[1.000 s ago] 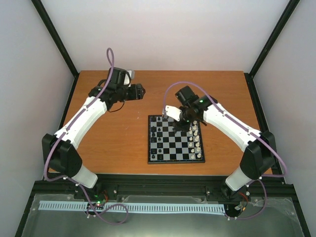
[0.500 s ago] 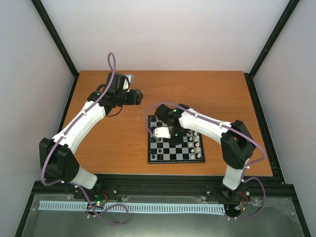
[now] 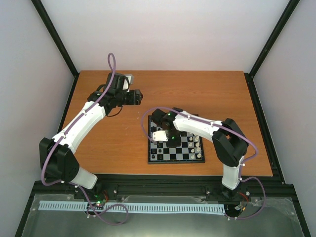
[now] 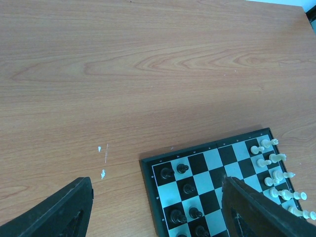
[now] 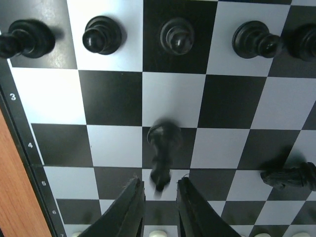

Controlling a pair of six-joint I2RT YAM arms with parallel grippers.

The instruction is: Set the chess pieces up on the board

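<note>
Two grippers, one board [image 3: 183, 156] at the table's [image 4: 148, 74] near middle. Right gripper [image 5: 159, 186]: low over the board, fingers a narrow slit about the head of a leaning black piece [image 5: 163, 145]; gripped or freed, cannot tell. Probably bound for the black row [image 5: 101, 35]. Left gripper [image 4: 157, 190]: wide, empty, hovering beside the board, seemingly to keep clear

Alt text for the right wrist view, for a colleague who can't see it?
A blurred black pawn sits just beyond the right pincer's narrowly parted tips, over the board. A row of black pieces stands along the top; another black piece lies toppled at right.
</note>
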